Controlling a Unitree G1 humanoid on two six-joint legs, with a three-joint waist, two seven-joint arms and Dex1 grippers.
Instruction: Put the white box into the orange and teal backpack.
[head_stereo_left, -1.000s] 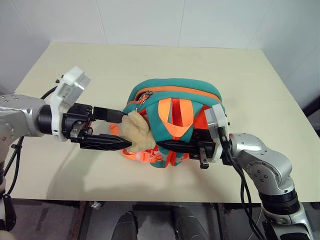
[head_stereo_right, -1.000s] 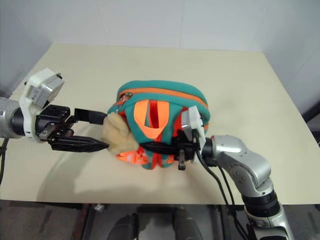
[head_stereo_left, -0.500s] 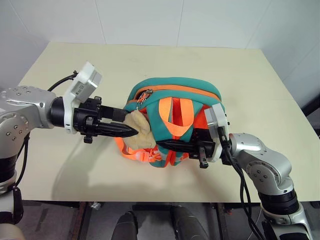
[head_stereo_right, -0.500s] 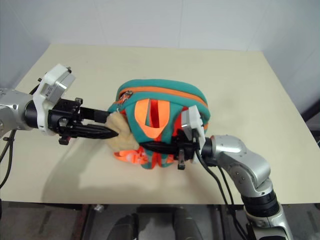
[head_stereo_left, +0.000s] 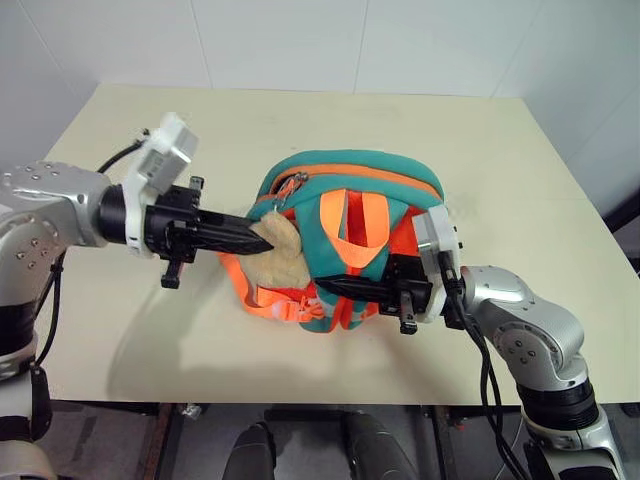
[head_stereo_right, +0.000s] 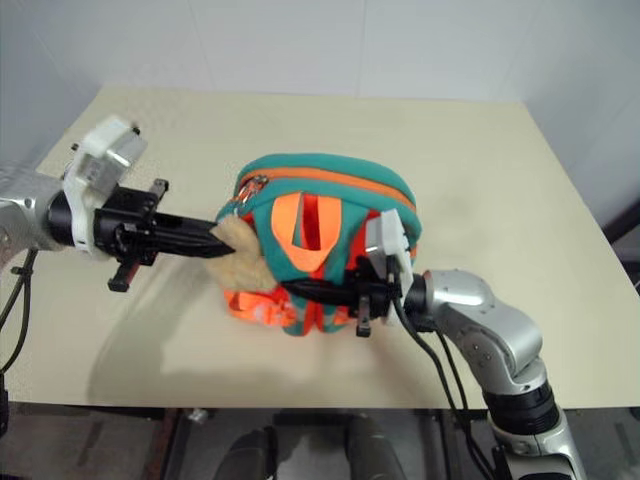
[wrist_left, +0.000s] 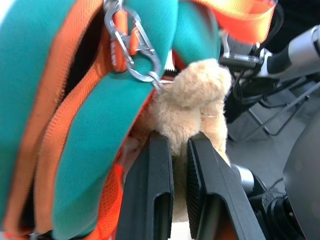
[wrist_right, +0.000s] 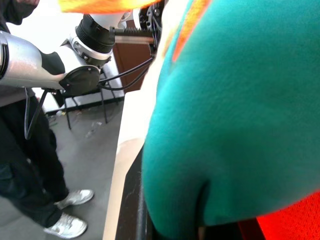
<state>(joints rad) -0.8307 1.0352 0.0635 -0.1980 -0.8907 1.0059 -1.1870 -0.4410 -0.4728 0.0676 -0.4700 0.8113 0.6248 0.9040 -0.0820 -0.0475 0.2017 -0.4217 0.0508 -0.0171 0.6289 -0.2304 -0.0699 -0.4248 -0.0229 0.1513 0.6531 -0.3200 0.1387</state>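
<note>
Left end effector (wrist_left: 179, 150) pinching the plush piece (wrist_left: 192, 102), right end effector (head_stereo_left: 335, 288) pinching the backpack (head_stereo_left: 345, 185): pull the plush piece to the left, hold the backpack in place

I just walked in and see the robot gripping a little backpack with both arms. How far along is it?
Still in progress: the orange and teal backpack is held on the table from both sides. In hand: the left end effector pinches the beige plush piece, and the right end effector is shut on the backpack's fabric. Left: the orange zipper looks mostly closed, and I see no white box yet.
</note>
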